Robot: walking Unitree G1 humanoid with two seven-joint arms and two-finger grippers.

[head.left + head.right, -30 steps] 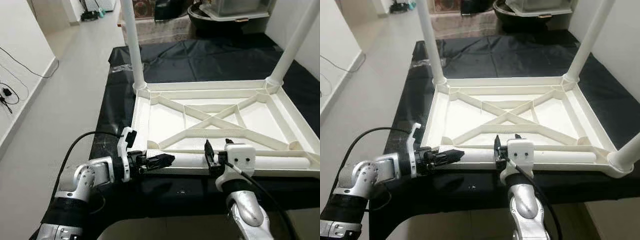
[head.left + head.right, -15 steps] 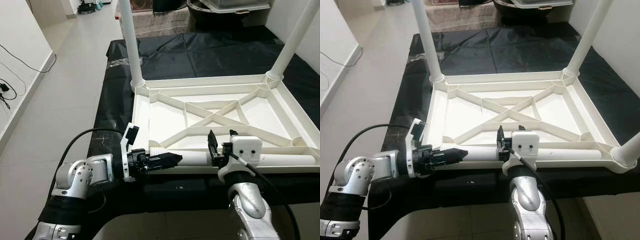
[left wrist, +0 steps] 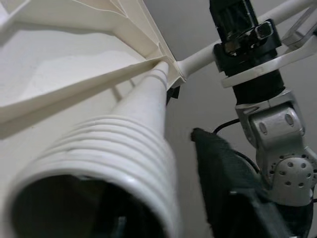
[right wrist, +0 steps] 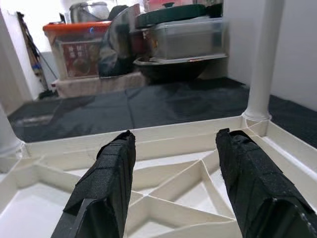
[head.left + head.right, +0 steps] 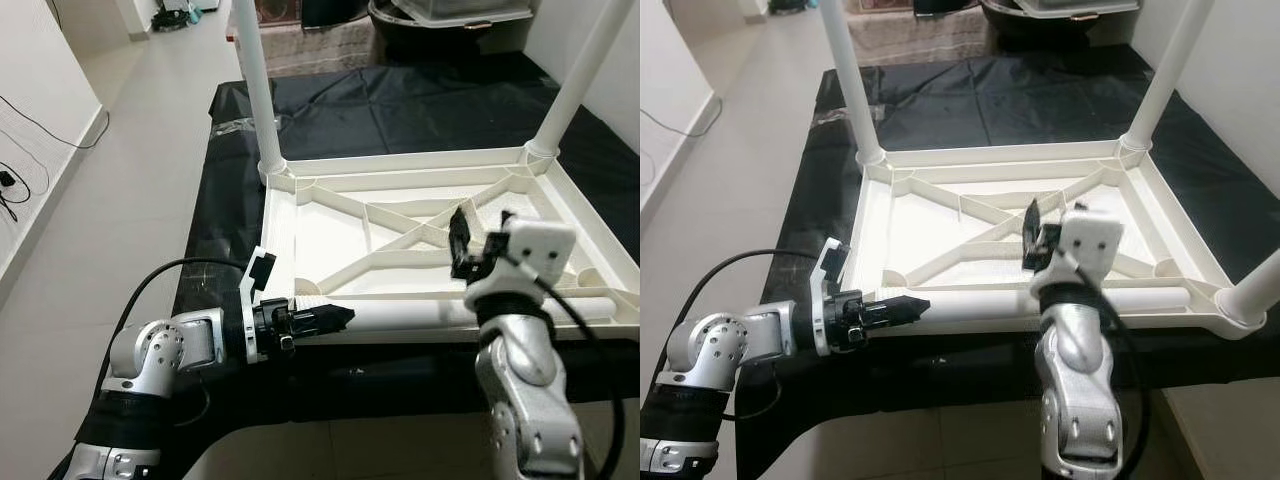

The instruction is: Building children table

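Since a second ago: right gripper [image 5: 478, 243] has let go of the loose table leg [image 5: 470, 315] and lifted above the upturned tabletop [image 5: 940, 225], fingers spread, empty; left gripper [image 5: 318, 319] stays clamped on the leg's threaded end, leg lying along the near rim. Risk: one-ended hold, so the leg may sag or roll; left wrist view shows the ribbed thread [image 3: 124, 163]; right wrist view shows the empty gap between the fingers [image 4: 106, 183].

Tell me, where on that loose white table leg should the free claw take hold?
On the bare middle of the loose leg, coming straight down from above. It lies flat along the near edge of the upturned tabletop, round and smooth; the left claw holds its threaded end, and the open right claw hovers above it.
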